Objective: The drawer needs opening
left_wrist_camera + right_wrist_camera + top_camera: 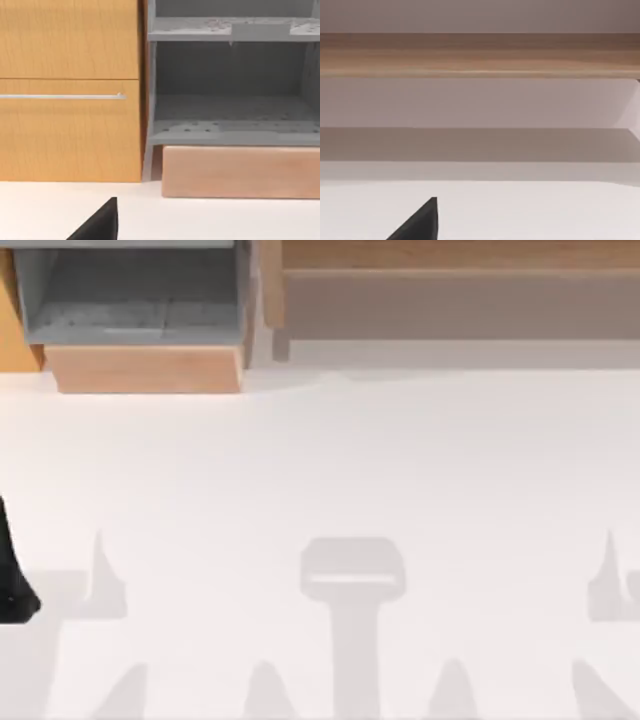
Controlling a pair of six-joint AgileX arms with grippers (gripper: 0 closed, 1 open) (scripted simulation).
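Note:
The drawer [140,315] stands at the table's back left, beside an open grey shelf unit with a light wooden front panel [148,368]. In the left wrist view the same front panel [240,172] sits below grey compartments [230,110], beside an orange-brown cabinet face with a thin metal bar handle [62,96]. My left gripper [12,585] is at the table's left edge, well in front of the drawer and apart from it; a black part of the left gripper [100,225] shows in its wrist view. A black part of my right gripper [420,222] hovers over the white table.
A long wooden shelf unit [450,290] runs along the back right of the white table [330,470]; the right wrist view faces this wooden shelf unit [480,55]. Grey shadows [352,580] lie on the table's near part.

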